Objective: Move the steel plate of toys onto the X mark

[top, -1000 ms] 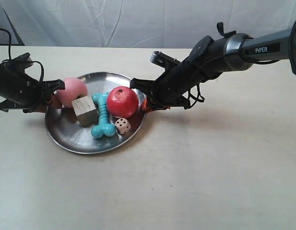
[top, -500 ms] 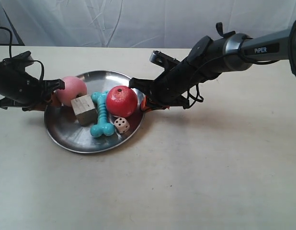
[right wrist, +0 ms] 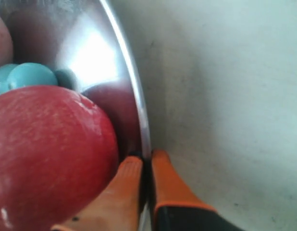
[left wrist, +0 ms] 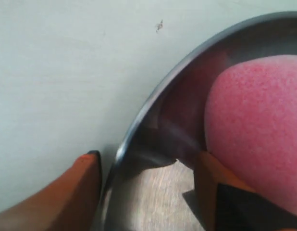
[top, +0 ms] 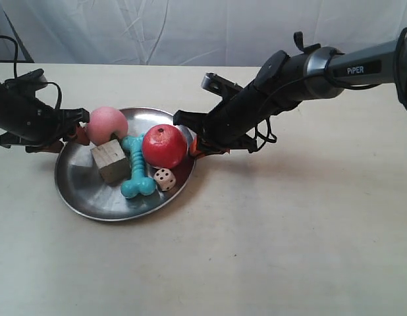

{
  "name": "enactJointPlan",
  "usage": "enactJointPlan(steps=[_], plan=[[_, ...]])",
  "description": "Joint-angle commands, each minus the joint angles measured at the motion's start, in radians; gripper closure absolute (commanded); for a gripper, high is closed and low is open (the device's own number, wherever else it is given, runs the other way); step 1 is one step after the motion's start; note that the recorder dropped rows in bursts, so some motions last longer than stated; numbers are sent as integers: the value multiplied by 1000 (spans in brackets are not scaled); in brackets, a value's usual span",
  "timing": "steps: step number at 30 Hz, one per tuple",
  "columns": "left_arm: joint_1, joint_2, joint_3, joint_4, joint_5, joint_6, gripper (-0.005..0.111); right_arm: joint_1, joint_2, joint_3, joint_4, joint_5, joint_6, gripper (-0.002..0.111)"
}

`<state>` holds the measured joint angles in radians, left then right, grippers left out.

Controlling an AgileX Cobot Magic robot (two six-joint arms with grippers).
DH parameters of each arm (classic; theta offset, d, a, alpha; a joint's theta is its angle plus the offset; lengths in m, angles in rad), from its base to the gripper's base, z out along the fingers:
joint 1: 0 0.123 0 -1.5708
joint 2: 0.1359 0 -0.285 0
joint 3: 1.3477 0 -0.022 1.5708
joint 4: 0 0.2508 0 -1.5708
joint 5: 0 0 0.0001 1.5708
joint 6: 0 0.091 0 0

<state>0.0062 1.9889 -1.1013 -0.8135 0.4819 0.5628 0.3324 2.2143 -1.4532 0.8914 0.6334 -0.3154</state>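
The steel plate (top: 85,187) lies on the table with the toys in it: pink ball (top: 106,125), red apple-like ball (top: 164,146), teal bone (top: 135,172), wooden cube (top: 111,160) and white die (top: 165,179). My right gripper (right wrist: 146,159) is shut on the plate's rim (right wrist: 134,96) beside the red ball (right wrist: 47,154). My left gripper (left wrist: 148,159) is open and straddles the opposite rim (left wrist: 153,96), one finger outside and one inside by the pink ball (left wrist: 259,125). A tiny dark X mark (left wrist: 159,25) shows on the table just beyond that rim.
The table is pale and bare around the plate, and a white cloth backdrop (top: 190,26) hangs behind it. The right arm (top: 302,69) reaches in from the exterior view's right, and the left arm (top: 22,115) lies low at its left edge.
The plate and its toys have slid toward the exterior view's left, carried by the right gripper. The left arm has barely moved, so the rim has come further between its fingers.
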Motion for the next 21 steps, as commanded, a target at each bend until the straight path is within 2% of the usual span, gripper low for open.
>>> enactJointPlan(steps=[1,21], plan=[[-9,-6,-5,-19,-8,-5,51,5,-5,-9,-18,8,-24,108],[-9,-6,-5,-4,-2,-5,51,5,-29,-9,-77,-36,-24,108]])
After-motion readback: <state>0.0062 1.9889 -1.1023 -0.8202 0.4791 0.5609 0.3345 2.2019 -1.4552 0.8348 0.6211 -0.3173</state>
